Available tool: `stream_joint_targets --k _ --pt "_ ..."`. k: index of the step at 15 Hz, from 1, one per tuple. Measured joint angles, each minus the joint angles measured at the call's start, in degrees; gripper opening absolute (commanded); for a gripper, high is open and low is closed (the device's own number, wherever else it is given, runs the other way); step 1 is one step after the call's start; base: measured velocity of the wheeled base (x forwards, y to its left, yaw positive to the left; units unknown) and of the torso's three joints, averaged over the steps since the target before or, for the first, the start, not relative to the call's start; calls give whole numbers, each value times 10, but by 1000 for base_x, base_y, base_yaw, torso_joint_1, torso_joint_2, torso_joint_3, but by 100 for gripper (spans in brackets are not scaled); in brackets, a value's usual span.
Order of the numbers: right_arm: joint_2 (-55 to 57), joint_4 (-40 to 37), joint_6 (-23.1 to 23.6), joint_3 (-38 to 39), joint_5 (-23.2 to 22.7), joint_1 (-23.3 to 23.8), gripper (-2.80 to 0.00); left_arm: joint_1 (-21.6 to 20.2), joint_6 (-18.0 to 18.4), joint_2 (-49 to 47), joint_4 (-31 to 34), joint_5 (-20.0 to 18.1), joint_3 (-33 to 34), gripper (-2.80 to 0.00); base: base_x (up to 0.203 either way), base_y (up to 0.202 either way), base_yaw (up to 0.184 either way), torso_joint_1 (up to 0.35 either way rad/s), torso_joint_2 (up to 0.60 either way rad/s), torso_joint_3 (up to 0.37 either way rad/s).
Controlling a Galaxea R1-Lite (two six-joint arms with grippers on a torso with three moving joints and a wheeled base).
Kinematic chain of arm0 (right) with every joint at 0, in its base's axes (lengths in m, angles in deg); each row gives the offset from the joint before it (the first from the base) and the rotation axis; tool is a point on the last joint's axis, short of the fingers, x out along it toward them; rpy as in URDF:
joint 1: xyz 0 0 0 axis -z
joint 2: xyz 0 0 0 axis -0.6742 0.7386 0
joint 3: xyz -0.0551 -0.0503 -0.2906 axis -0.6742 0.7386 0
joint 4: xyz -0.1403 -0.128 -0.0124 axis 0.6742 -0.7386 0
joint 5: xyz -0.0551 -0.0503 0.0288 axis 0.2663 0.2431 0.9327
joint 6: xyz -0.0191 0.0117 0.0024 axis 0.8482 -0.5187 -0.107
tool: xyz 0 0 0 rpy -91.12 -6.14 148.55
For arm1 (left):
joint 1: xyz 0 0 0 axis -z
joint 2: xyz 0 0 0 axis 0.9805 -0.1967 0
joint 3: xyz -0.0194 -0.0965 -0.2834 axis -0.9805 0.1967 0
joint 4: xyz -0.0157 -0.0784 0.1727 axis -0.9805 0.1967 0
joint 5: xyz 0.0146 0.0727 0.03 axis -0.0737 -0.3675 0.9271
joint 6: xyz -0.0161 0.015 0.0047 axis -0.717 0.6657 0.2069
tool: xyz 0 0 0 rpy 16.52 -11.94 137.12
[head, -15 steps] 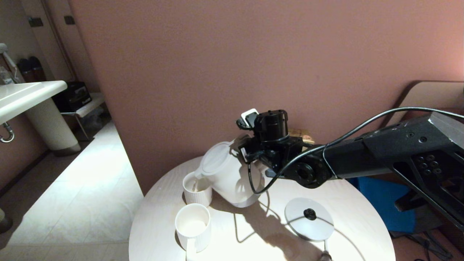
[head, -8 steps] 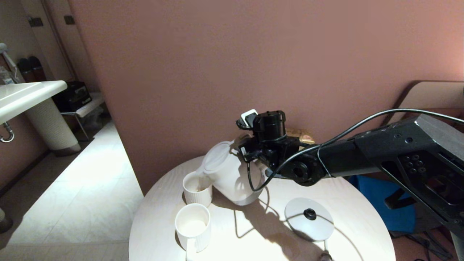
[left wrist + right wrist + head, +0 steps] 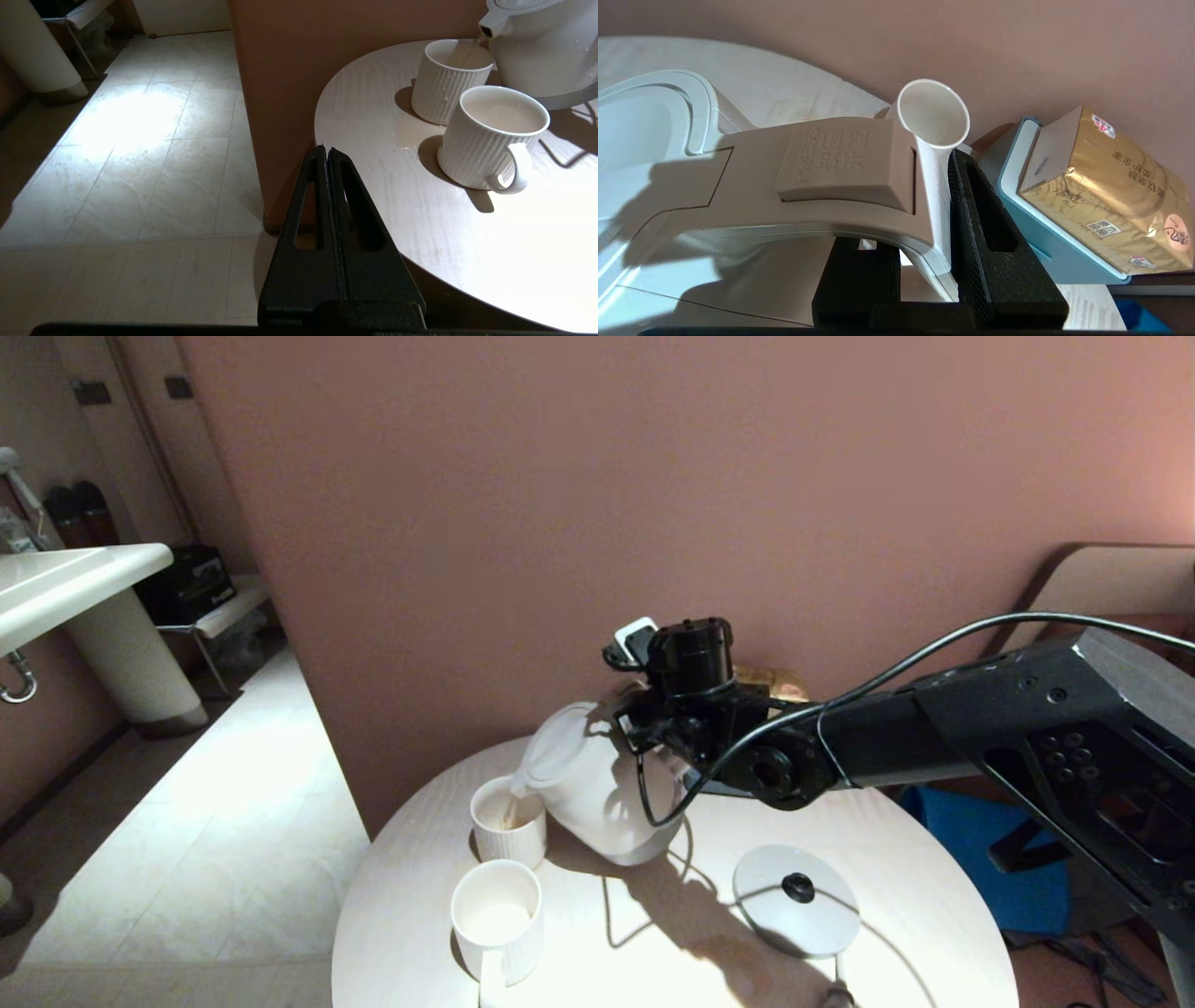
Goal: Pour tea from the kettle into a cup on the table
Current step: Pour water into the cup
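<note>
Right gripper [image 3: 924, 261]: clamped on the kettle's loop handle [image 3: 840, 186], one black finger [image 3: 994, 252] on each side of it; arm reaches in from the right across the table.
Kettle [image 3: 597, 793]: white, lifted and tilted toward the robot's left, lid shut, spout [image 3: 486, 29] over the rim of the far cup.
Tea [image 3: 465, 55]: thin pale orange-brown stream from spout into far cup; level inside not readable.
Far cup [image 3: 509, 821]: white, ribbed, upright on the table, just beside the kettle body.
Near cup [image 3: 498, 919]: white, ribbed, handle toward the robot, pale liquid inside; just beside the far cup, whether touching cannot tell.
Table [image 3: 420, 859]: round, pale wood grain; wet patch [image 3: 411, 135] next to the cups.
Kettle base [image 3: 795, 899]: white disc, on the table to the kettle's right, well apart from the cups.
Left gripper [image 3: 327, 156]: fingers pressed together, empty, held off the table's edge above the tiled floor [image 3: 140, 140].
Behind the handle: gold packet [image 3: 1111, 191] in a blue holder [image 3: 1017, 205], by the wall.
</note>
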Motion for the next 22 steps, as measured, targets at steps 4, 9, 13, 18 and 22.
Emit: stream_joint_targets --k 4,9,13,18,22 --pt "0 0 5 -4 0 0 -280 0 0 0 0 0 0 -280 0 0 0 0 0 0" --pt "0 0 26 -4 0 0 -280 0 1 0 0 0 0 -280 0 0 0 0 0 0" --pt "0 -1 29 -4 0 0 -280 0 0 0 0 0 0 -280 0 0 0 0 0 0" --pt "0 0 34 -6 0 0 -280 0 0 0 0 0 0 -280 0 0 0 0 0 0" --pt "1 -1 39 -6 1 0 -280 0 0 0 0 0 0 -280 0 0 0 0 0 0"
